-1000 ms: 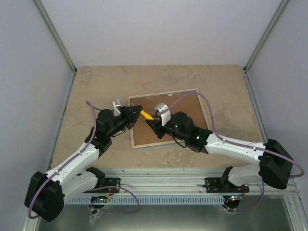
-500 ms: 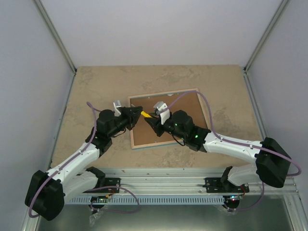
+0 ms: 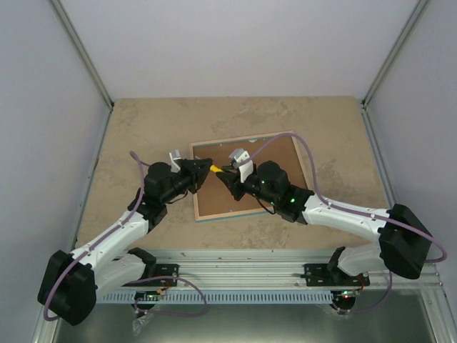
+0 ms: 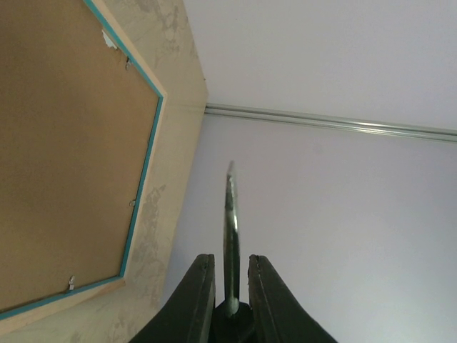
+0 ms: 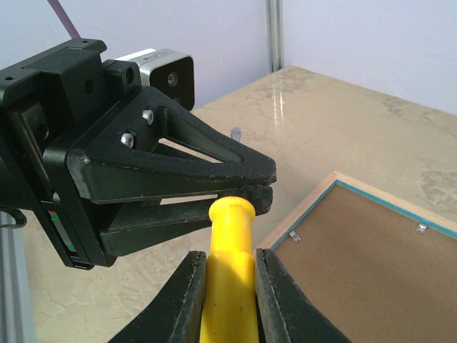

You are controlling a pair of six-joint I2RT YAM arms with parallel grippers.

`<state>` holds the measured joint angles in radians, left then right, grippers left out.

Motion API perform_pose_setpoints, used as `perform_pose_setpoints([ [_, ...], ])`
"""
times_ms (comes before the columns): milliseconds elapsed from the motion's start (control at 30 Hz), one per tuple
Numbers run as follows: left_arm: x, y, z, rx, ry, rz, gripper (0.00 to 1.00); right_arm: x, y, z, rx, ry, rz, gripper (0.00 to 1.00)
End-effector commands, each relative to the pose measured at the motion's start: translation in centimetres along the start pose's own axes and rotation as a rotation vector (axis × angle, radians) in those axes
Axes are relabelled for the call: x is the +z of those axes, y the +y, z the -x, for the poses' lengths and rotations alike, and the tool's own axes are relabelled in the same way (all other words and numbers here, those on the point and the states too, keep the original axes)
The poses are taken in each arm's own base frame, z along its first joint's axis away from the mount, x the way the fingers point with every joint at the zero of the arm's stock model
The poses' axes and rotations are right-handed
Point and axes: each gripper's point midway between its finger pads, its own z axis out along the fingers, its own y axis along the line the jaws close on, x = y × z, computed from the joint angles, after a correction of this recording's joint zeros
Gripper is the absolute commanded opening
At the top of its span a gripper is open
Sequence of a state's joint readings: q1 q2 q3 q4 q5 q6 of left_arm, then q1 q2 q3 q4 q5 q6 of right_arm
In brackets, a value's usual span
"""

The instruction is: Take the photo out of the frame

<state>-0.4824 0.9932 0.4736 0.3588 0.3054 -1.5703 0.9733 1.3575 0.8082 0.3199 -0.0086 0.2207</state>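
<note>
Looking down from above, the frame point(image 3: 213, 200) lies flat near the middle of the table point(image 3: 143, 128), brown board back upward, so its front is hidden. Over its left side the left pincer point(image 3: 206, 168) and right pincer point(image 3: 223, 174) meet tip to tip, with a yellow-handled tool point(image 3: 215, 169) bridging them.

From the left wrist, the left pincer point(image 4: 230, 259) is pressed together on the black collar at the base of the thin metal blade of the yellow-handled tool point(image 4: 230, 214), which sticks out past the fingertips. The frame point(image 4: 71, 143) fills the left side, its turquoise edge and small metal clips point(image 4: 132, 204) showing against the table point(image 4: 168, 36).

From the right wrist, the right pincer point(image 5: 230, 257) is pinching the yellow-handled tool point(image 5: 232, 214) by its handle, one finger against each side. The handle's end butts against the left pincer point(image 5: 265, 184). The frame point(image 5: 371, 250) lies on the table point(image 5: 321, 121) below and to the right.
</note>
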Motion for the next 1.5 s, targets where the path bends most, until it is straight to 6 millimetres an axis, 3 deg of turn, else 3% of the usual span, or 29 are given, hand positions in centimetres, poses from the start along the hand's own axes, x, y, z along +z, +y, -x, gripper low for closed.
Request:
perform_pose_setpoints([
  [0, 0.1, -0.4, -0.5, -0.020, 0.029, -0.018, 0.00, 0.0, 0.5, 1.0, -0.015, -0.034, 0.039, 0.27],
  [467, 0.0, 0.3, -0.6, -0.058, 0.036, 0.004, 0.00, 0.5, 0.5, 0.2, -0.024, -0.015, 0.042, 0.27],
  [633, 0.0, 0.4, -0.7, -0.061, 0.038, 0.010, 0.00, 0.3, 0.5, 0.3, -0.018, -0.022, 0.041, 0.18],
  [833, 0.0, 0.7, -0.6, -0.054, 0.035, 0.024, 0.01, 0.2, 0.3, 0.3, -0.023, -0.019, 0.032, 0.01],
  [1100, -0.6, 1.1, 0.2, 0.062, -0.013, 0.095, 0.39, -0.7, -0.5, 0.0, -0.027, 0.004, 0.011, 0.01],
  [1233, -1.0, 1.5, 1.3, 0.162, -0.022, 0.166, 0.48, -0.8, -1.4, -0.1, -0.030, 0.032, -0.016, 0.01],
  [1467, -1.4, 1.3, 5.5, 0.444, -0.053, 0.379, 0.67, -0.3, -3.9, -1.7, -0.017, 0.127, -0.119, 0.01],
])
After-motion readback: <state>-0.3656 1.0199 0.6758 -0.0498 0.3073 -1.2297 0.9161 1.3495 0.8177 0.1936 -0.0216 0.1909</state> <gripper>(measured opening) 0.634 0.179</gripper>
